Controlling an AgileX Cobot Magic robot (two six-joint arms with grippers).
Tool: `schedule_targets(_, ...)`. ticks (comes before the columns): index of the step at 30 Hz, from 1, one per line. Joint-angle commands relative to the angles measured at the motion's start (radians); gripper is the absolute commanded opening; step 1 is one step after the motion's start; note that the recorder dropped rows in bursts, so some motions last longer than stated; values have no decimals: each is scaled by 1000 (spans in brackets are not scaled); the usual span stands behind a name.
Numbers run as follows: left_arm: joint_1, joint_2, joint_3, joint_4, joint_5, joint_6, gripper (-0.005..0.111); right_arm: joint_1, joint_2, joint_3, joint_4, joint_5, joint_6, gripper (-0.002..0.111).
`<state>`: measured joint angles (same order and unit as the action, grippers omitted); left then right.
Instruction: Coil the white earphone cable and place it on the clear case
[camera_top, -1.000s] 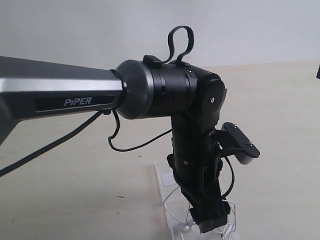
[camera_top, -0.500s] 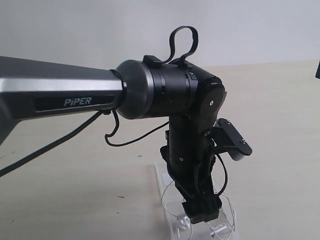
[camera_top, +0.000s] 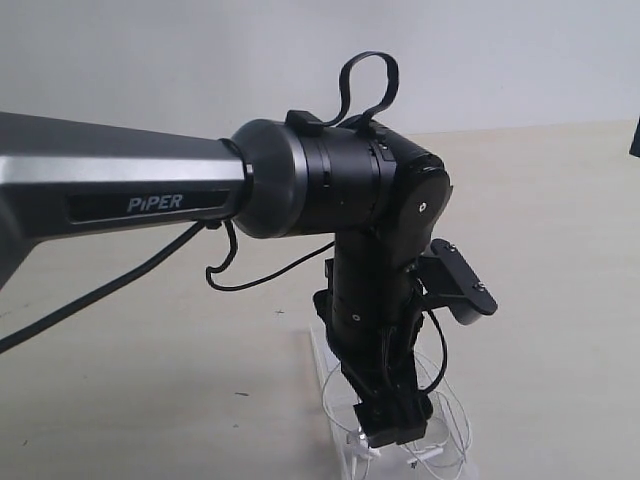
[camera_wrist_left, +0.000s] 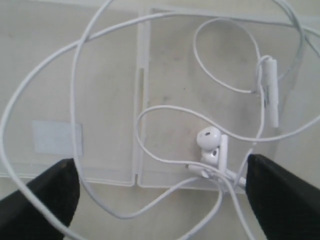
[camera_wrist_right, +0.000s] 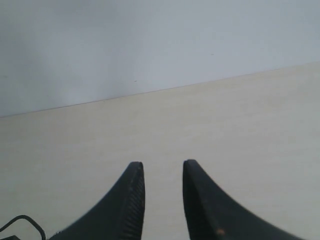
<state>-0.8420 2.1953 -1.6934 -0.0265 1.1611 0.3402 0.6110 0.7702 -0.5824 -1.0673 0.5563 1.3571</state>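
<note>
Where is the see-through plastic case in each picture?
Exterior view: clear case at the bottom middle, partly hidden.
Left wrist view: the case fills most of the picture.
Right wrist view: not in it.
Shared landmark: white earphone cable looped on the case.

The white earphone cable (camera_wrist_left: 209, 138) lies loosely looped, seemingly across the opened clear case (camera_wrist_left: 110, 90).
</note>
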Motion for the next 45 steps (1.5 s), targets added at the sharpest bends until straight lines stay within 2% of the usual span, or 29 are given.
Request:
schedule_targets(1,5,-28,-7,15,9,-4,86,-6,2,5,-16,-7,0,27)
schedule_targets(10,5,-53,-9,11,-16,-4,86,-6,2,5,-16,-7,0,27)
schedule_targets(21,5,-65,-11,-28,18,-4,86,-6,2,5,-16,-7,0,27)
schedule_targets(26,5,-67,-11,-34,60,37,86,-6,2,5,-16,-7,0,27)
schedule_targets(41,5,-68,-11,-36,60,156,86,-6,2,5,-16,-10,0,27)
schedule_targets(45,5,-68,-11,-82,60,183,86,-6,2,5,-16,-10,0,27)
